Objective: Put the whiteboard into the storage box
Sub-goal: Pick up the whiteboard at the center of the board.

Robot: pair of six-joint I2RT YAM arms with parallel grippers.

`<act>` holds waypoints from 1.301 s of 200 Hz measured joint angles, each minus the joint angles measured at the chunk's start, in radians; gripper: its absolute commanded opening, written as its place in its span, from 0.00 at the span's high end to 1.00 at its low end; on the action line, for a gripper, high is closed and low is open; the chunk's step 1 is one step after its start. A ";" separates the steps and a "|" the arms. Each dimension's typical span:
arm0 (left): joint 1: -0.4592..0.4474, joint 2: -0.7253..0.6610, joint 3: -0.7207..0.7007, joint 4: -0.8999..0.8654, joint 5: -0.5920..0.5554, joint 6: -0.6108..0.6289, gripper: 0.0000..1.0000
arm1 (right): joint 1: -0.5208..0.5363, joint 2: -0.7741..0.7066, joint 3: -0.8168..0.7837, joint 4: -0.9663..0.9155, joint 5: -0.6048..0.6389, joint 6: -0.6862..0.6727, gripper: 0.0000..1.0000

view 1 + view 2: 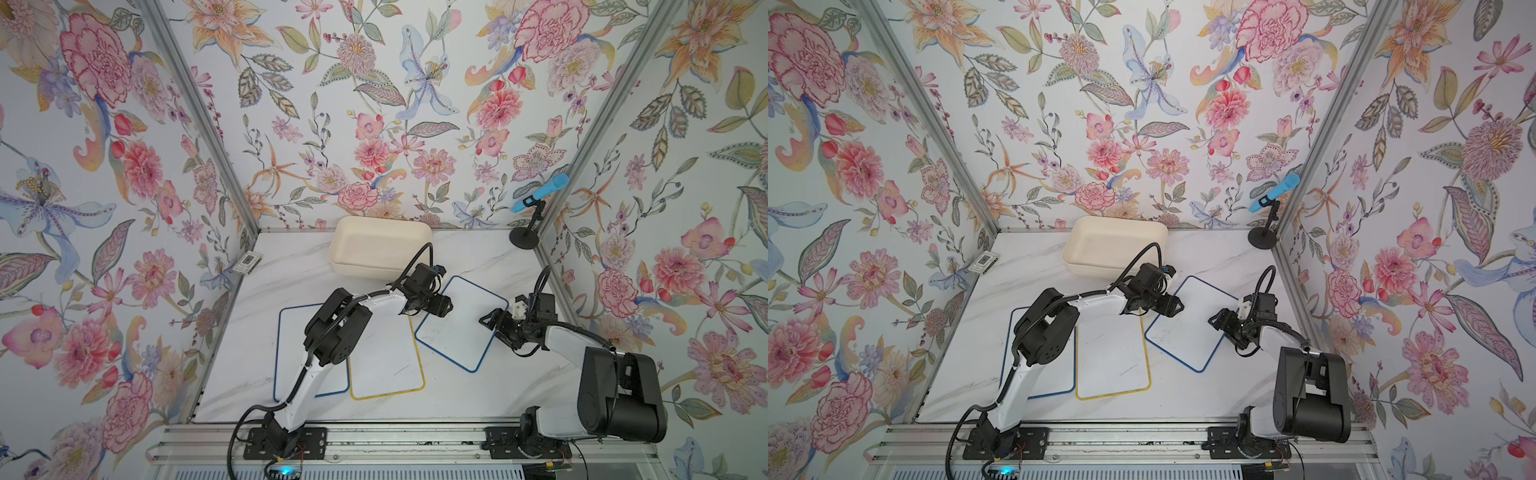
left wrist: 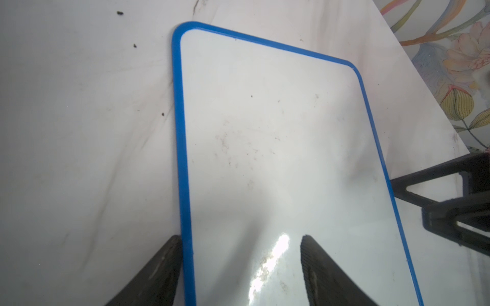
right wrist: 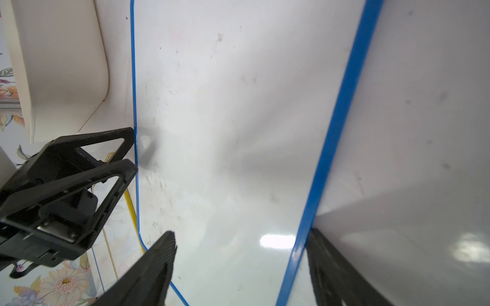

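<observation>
Two of your grippers at one blue-rimmed whiteboard (image 1: 457, 332), just beside storage box (image 1: 361, 268); left gripper (image 1: 448, 304), right gripper (image 1: 487, 321): jaws open, straddling its rims.

Left tool (image 2: 240, 237), jaws apart, straddles edge of blue-rimmed whiteboard (image 2: 278, 145).

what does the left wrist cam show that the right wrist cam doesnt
Left wrist only: two rounded corners of the blue-framed white whiteboard, and the right gripper at its edge. Right wrist only: the cream-white plastic storage box, a yellow-framed board's edge, and the left gripper at the whiteboard's edge. Both: that whiteboard, the white marble table, and each camera's own open jaws astride a blue edge.
</observation>
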 measured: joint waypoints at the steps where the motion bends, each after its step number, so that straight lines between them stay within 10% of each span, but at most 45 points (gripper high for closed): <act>1: 0.000 0.000 0.001 -0.001 0.000 0.000 0.27 | 0.001 0.000 0.001 0.000 0.001 0.000 0.21; 260: -0.037 0.084 0.304 -0.520 -0.087 0.135 0.31 | 0.133 -0.042 0.006 -0.053 0.193 -0.012 0.13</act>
